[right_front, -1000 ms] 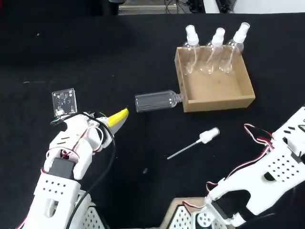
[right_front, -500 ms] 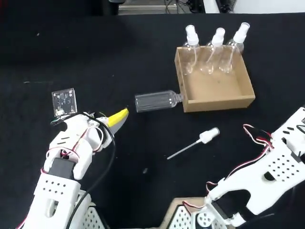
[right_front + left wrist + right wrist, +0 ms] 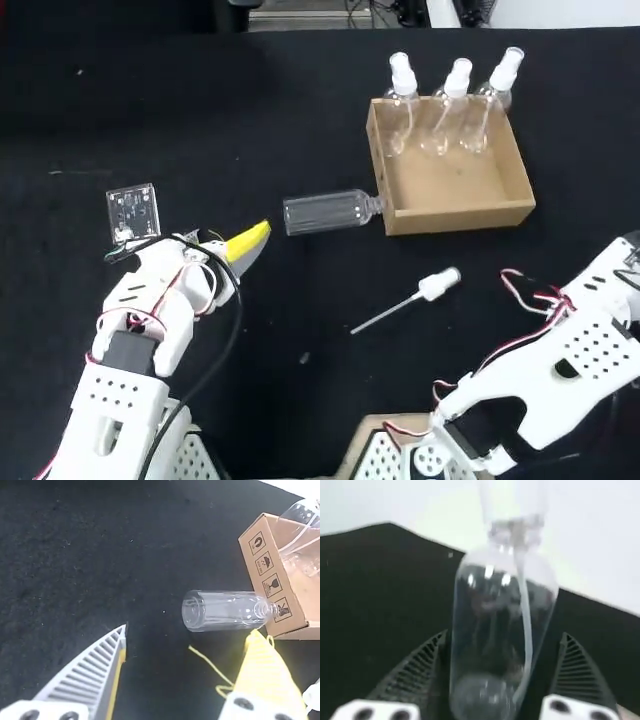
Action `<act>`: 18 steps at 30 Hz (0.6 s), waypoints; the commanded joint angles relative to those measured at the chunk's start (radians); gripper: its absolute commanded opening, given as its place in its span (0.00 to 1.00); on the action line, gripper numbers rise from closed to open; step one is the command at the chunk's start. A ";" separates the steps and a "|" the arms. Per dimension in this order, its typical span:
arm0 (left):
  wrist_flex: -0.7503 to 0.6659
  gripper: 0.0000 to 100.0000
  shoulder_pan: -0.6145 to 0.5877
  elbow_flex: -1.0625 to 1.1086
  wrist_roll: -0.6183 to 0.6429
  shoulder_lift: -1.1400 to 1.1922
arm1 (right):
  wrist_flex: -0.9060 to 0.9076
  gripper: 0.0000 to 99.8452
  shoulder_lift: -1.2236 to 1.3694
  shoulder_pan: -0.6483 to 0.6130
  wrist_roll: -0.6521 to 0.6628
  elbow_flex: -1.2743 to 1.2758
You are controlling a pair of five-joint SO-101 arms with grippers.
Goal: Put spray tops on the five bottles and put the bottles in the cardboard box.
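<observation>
An uncapped clear bottle (image 3: 330, 212) lies on its side on the black table, its neck against the cardboard box (image 3: 460, 215). Three bottles with spray tops (image 3: 457, 75) lean against the box's far wall. A loose spray top (image 3: 438, 284) with its thin tube lies in front of the box. My left gripper (image 3: 235, 250) sits left of the lying bottle (image 3: 225, 611), open (image 3: 187, 630), with the bottle just beyond its fingertips. My right gripper (image 3: 504, 636) is opening in front of a bottle (image 3: 500, 605) that carries a spray top. The right arm (image 3: 570, 350) is at the table's front right.
The box's near half has bare floor (image 3: 450, 185). A small square board (image 3: 132, 210) sits beside the left arm. Both arm bases (image 3: 400, 455) stand at the front edge. Open black table spreads left of and behind the box.
The right arm has shifted slightly left and toward the front edge. The left arm has barely shifted. Bottles, box and loose spray top have stayed put.
</observation>
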 commanded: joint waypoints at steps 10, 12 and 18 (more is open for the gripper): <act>-0.018 0.35 0.004 -0.007 0.005 -0.017 | 0.121 0.28 -0.406 -0.026 0.002 0.153; -0.018 0.35 0.004 -0.007 0.005 -0.017 | 0.190 0.28 -0.426 -0.026 0.002 0.117; -0.018 0.35 0.004 -0.007 0.005 -0.017 | 0.359 0.28 -0.427 -0.026 0.002 0.030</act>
